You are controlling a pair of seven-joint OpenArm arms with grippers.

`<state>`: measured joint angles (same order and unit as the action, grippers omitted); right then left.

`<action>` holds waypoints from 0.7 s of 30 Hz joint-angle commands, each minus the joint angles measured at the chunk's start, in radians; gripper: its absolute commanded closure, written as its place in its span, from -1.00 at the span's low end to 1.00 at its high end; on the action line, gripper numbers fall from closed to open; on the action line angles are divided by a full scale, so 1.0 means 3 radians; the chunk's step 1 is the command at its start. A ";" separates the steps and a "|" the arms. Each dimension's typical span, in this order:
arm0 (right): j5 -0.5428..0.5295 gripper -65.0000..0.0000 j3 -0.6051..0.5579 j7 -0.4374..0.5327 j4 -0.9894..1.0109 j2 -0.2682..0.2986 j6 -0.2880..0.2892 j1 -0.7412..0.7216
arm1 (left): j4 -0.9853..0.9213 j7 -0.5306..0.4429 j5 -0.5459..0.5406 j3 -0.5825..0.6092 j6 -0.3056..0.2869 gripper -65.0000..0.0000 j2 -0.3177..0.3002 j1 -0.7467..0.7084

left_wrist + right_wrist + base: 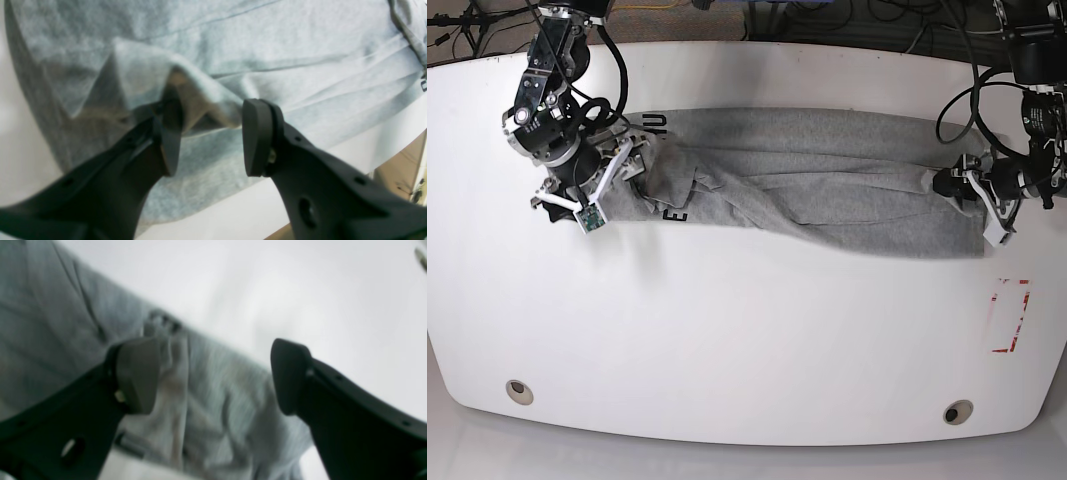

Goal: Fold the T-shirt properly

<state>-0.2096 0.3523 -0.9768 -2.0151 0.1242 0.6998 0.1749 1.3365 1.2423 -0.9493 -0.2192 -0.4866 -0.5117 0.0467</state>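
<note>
Grey T-shirt (827,180), black lettering (674,214) partly hidden

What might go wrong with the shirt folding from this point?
The T-shirt lies as a long rumpled band on the table, so any fold made now may lock the creases in. The left gripper stands open around a raised peak of cloth; closing there might catch only one layer. The right gripper is open over bunched fabric, which could snag as it lifts.

Both arms are black with white parts near the wrists, and black cables loop along them. Each pincer, the left pincer (210,136) and the right pincer (213,376), has two matte black fingers with rounded flat pads and small round holes
</note>
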 commanded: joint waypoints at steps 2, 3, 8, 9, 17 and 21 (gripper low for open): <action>-0.0015 -0.09 0.0245 0.0062 -0.0057 0.0018 -0.0006 0.0095 | 0.0330 -0.0031 -0.0076 0.0084 -0.0017 0.14 0.0031 0.0056; -0.0020 -0.02 0.0286 0.0062 -0.0057 0.0018 -0.0006 0.0115 | 0.0401 -0.0031 -0.0076 0.0109 -0.0017 0.14 0.0041 0.0056; -0.0020 0.10 0.0352 0.0062 -0.0052 0.0018 -0.0006 0.0233 | 0.0775 -0.0042 -0.0065 0.0390 -0.0017 0.14 0.0128 0.0072; -0.0020 0.05 0.0352 0.0062 -0.0052 0.0018 -0.0006 0.0253 | 0.0841 -0.0042 -0.0055 0.0462 -0.0017 0.14 0.0174 0.0082; -0.0025 -0.31 0.0342 0.0067 0.0020 0.0003 -0.0006 0.0340 | 0.0989 -0.0052 -0.0040 0.1122 -0.0017 0.14 0.0583 0.0374; -0.0025 -0.29 0.0342 0.0067 0.0045 -0.0043 -0.0006 0.0335 | 0.0989 -0.0052 0.0154 0.1280 -0.0017 0.14 0.0911 0.0445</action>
<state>-0.2016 0.4538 -0.9771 -1.9869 0.1112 0.6991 0.2817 1.6135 1.2385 -0.9161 0.1577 -0.4896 -0.2710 0.1581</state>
